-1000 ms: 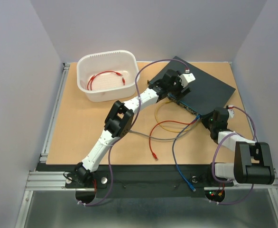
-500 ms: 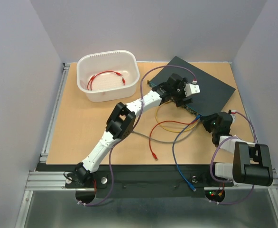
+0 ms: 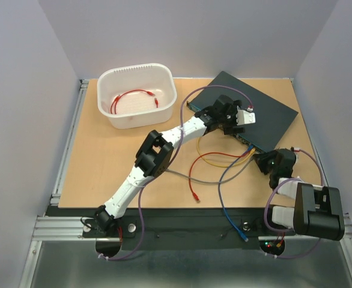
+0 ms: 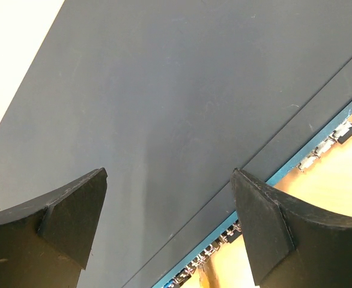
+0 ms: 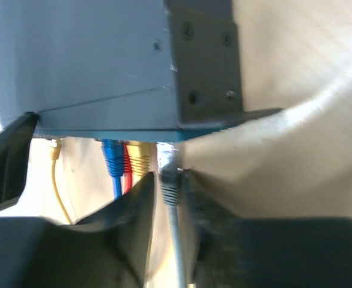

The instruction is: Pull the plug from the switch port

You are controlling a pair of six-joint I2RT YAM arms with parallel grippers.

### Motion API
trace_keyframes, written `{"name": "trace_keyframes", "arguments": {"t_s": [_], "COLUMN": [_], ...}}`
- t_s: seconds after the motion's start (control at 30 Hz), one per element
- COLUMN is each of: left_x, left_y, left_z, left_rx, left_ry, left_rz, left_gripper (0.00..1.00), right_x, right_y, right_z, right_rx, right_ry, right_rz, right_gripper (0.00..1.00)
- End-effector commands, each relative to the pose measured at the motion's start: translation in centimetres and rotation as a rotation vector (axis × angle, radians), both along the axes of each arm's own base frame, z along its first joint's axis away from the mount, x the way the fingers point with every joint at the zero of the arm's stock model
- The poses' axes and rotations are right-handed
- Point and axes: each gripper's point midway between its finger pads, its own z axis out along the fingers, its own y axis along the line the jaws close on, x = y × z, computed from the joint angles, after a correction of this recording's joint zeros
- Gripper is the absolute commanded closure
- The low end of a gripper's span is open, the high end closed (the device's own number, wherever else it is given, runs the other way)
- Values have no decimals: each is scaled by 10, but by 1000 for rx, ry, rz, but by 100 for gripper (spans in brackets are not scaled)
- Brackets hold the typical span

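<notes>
The switch (image 3: pixel 260 108) is a flat dark blue-grey box at the back right of the table, its row of ports (image 4: pixel 320 150) facing the near side. My left gripper (image 3: pixel 233 117) hovers open over its top (image 4: pixel 164 90), holding nothing. My right gripper (image 3: pixel 271 161) sits at the switch's near right corner (image 5: pixel 203 66). In the right wrist view it (image 5: pixel 169 180) is shut on the grey plug (image 5: pixel 170 189). The plug's clear tip shows just outside the port edge. Its grey cable (image 3: pixel 224 177) trails left across the table.
Blue (image 5: pixel 111 159), red (image 5: pixel 127 165) and yellow (image 5: pixel 140 159) plugs sit in ports next to the grey one. Their cables loop over the table centre (image 3: pixel 215 161), and the blue one (image 3: pixel 227 204) runs off the front edge. A white tub (image 3: pixel 104 90) holding a red cable (image 3: pixel 134 96) stands back left.
My left gripper has moved a little toward the near side over the switch's top. My right gripper has drawn back from the switch toward the near edge, with the grey plug between its fingers.
</notes>
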Motion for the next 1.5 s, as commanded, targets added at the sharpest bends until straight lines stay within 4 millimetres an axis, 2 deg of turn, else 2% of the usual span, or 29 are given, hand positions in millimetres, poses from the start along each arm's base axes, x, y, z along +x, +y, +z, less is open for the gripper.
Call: {"name": "trace_keyframes", "arguments": {"t_s": [0.0, 0.03, 0.27, 0.37, 0.43, 0.47, 0.5, 0.57, 0.6, 0.63, 0.67, 0.77, 0.8, 0.87, 0.9, 0.93, 0.97, 1.0, 1.1, 1.13, 1.27, 1.33, 1.47], "left_x": [-1, -1, -3, -7, -14, -26, -35, -61, -84, -100, -128, -170, -187, -206, -216, -223, -227, -228, -228, -232, -232, -231, -220], "left_y": [6, 5, 3, 3, 0, 1, 0, -1, 2, 3, 2, 1, -5, -3, -10, -4, -3, -3, -5, 0, 7, 11, 16], "left_z": [17, 18, 32, 43, 63, 62, 80, 89, 98, 101, 99, 107, 104, 83, 74, 49, 37, 21, 3, -10, -35, -49, -60], "left_rx": [3, 0, -20, -31, -69, -58, -80, -73, -60, -54, -25, -14, -1, 40, 55, 104, 124, 140, 165, 192, 227, 250, 251], "left_ry": [-18, -14, 8, 35, 73, 131, 161, 229, 290, 338, 407, 525, 551, 619, 604, 620, 614, 595, 522, 513, 485, 472, 419], "left_rz": [12, 10, 21, 32, 32, 3, -14, -65, -119, -142, -199, -222, -232, -200, -188, -164, -146, -112, -83, -71, -39, -18, 42], "left_gripper": [4, 5, 6, 7, 9, 9, 11, 11, 11, 12, 12, 13, 14, 19, 22, 23, 24, 28, 28, 28, 28, 28, 28], "right_x": [10, 11, -7, -11, -10, -10, -9, -9, -8, -9, -10, -9, -10, -7, -8, -8, -8, -7, -11, -10, -14, -15, -15], "right_y": [-3, -1, -17, -22, -21, -21, -21, -21, -21, -21, -22, -22, -22, -23, -24, -30, -32, -34, -44, -47, -56, -58, -53], "right_z": [5, 5, -8, -12, -14, -14, -15, -13, -9, -9, -8, 4, 5, 21, 26, 30, 35, 44, 57, 67, 91, 97, 99], "right_rx": [-6, -5, -110, -131, -119, -107, -105, -103, -103, -107, -112, -124, -129, -144, -159, -184, -196, -220, -268, -282, -334, -345, -331], "right_ry": [-10, -10, 92, 105, 113, 115, 114, 108, 93, 89, 85, 46, 47, 3, 2, 2, -2, -10, -12, -31, -66, -71, -84], "right_rz": [9, 21, -14, -29, -34, -42, -44, -46, -51, -53, -52, -49, -47, -47, -45, -66, -68, -66, -99, -110, -147, -151, -134], "right_gripper": [65, 62, 62, 74, 84, 86, 87, 87, 87, 87, 87, 85, 84, 81, 80, 78, 77, 77, 74, 73, 71, 71, 71]}}
